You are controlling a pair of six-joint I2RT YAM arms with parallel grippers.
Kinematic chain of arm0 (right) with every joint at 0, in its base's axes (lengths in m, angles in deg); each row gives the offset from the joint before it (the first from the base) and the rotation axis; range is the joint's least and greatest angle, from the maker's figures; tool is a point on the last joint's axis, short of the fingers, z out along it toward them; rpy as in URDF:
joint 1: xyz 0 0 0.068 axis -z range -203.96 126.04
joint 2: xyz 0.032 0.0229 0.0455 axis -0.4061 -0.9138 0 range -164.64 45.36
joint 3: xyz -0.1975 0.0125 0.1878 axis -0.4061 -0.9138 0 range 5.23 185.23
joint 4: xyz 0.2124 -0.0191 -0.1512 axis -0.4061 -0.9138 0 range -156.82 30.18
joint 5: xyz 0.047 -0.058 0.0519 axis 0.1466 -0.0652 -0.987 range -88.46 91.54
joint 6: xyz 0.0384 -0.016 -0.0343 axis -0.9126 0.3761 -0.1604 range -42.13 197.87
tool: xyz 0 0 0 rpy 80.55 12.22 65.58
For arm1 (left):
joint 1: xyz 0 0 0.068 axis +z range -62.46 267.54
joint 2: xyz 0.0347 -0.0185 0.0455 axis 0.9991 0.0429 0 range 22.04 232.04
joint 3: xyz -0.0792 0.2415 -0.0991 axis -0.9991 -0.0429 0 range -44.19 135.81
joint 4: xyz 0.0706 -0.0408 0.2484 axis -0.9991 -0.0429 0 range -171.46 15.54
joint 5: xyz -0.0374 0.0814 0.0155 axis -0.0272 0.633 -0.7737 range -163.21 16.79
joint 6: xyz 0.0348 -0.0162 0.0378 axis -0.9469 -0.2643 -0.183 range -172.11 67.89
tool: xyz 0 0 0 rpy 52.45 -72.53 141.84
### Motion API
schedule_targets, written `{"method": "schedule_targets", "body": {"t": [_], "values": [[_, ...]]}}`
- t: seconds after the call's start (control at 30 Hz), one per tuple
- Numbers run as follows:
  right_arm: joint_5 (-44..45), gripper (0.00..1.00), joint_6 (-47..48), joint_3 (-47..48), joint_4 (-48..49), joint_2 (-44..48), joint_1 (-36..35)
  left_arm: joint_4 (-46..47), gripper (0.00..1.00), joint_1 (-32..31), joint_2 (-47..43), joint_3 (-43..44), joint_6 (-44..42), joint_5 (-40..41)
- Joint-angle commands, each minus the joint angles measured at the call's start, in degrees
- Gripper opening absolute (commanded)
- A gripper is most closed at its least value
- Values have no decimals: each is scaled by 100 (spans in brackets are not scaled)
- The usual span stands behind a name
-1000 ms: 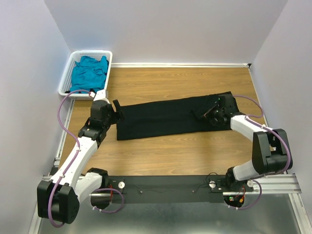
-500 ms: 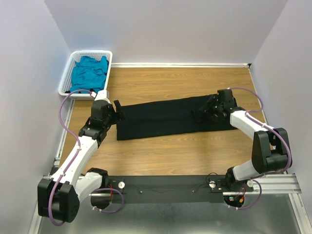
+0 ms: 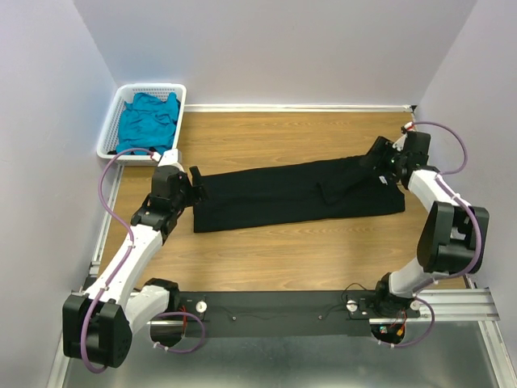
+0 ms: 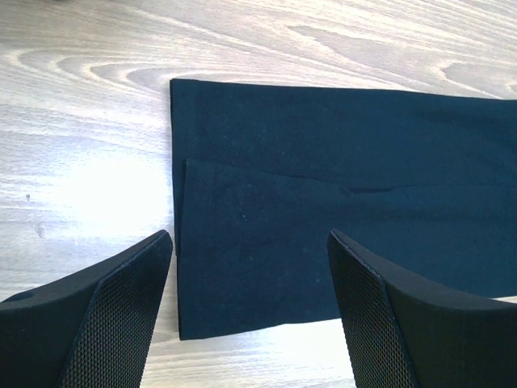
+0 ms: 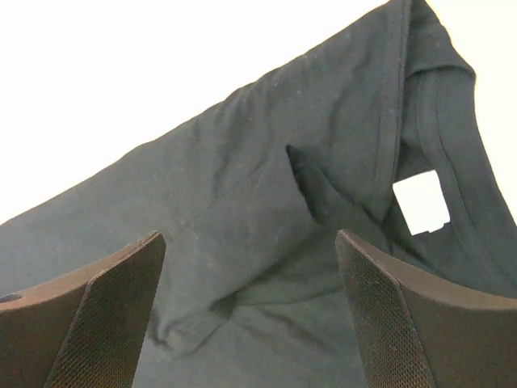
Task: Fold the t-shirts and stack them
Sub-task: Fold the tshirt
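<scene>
Item: black t-shirt [image 3: 291, 194], folded strip on the table [image 3: 266, 259], long axis 9-to-3. We log left gripper [image 3: 196, 184] at its 9 o'clock end and right gripper [image 3: 378, 157] at its 3 o'clock end, both spread wide and empty.

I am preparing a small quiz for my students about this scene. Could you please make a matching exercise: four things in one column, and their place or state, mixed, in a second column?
Things:
1. black t-shirt
2. teal t-shirt
3. left gripper
4. right gripper

Places or states:
A. crumpled inside the white basket
B. open, over the end with the white label
C. lying on the table as a long folded strip
D. open, over the straight-edged end of the strip

Pairs: 1-C, 2-A, 3-D, 4-B
</scene>
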Motion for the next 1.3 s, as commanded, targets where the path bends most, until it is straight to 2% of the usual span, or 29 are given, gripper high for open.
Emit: {"method": "schedule_targets", "body": {"t": [0.0, 0.13, 0.3, 1.27], "values": [[-836, 94, 380, 408, 414, -467, 204, 153, 85, 34, 14, -100, -88, -116], [-1389, 94, 450, 724, 406, -1055, 213, 170, 86, 34, 31, -100, -97, -142], [-1680, 93, 354, 770, 414, -1372, 213, 170, 86, 34, 49, -82, -106, -177], [-1971, 91, 372, 409, 432, -1628, 213, 179, 85, 34, 75, -100, -115, -221]]}}
